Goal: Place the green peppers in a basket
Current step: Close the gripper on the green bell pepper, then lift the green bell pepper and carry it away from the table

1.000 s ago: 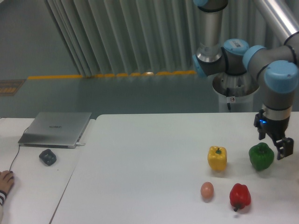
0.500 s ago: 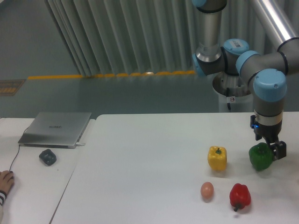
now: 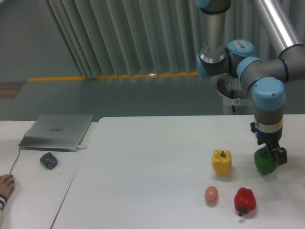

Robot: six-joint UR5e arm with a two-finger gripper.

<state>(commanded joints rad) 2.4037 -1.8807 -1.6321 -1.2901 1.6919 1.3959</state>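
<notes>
Green pepper, pincer upright above

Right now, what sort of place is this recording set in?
Most likely a robotics lab or test workspace: an industrial arm with its gripper over a white table of peppers, a laptop on a side desk, and yellow floor tape behind.

the arm has swung left over the last second — the gripper, which was off to the right of the green pepper with one finger beside it, now sits right over the pepper's top, its fingers down against the upper lobes. the wrist has come lower and closer in — the pepper itself looks unmoved.
</notes>
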